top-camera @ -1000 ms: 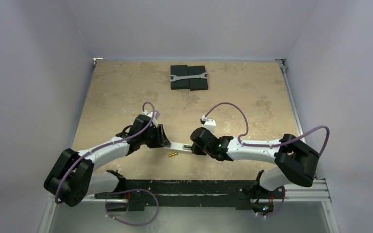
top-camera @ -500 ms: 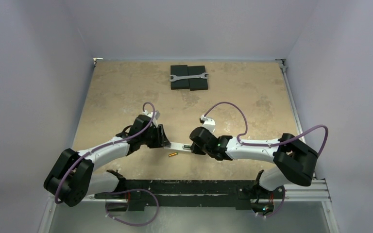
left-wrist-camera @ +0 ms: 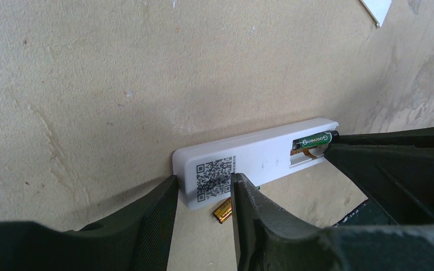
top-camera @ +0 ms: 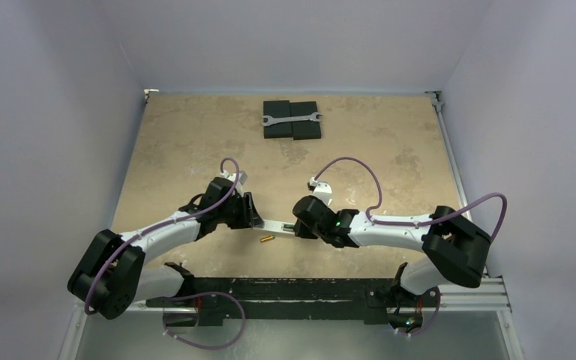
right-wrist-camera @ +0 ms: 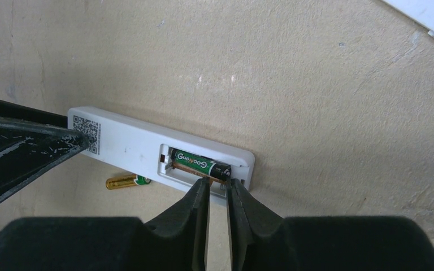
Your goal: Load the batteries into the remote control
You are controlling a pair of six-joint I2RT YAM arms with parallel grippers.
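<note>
While the left gripper point(left-wrist-camera: 203, 180) clamps the remote control point(left-wrist-camera: 260, 153), the right gripper point(right-wrist-camera: 217, 183) stands at the green battery point(right-wrist-camera: 199, 162).
Right fingers almost closed at its end, where it lies in the remote; whether they pinch it I cannot tell; gold battery point(right-wrist-camera: 120, 182) lies just beside the left fingers.

Left arm point(top-camera: 157, 229): reaching in from near-left corner, gripper point(left-wrist-camera: 203, 182) clamping remote point(left-wrist-camera: 260, 152). Right arm point(top-camera: 390, 229): reaching in from near-right corner, gripper point(right-wrist-camera: 217, 184) pinching almost closed.

We see a wrench point(top-camera: 291, 118) lying across black blocks point(top-camera: 304, 132) far back on the counter point(top-camera: 180, 135), and a white cover point(right-wrist-camera: 424, 14).
</note>
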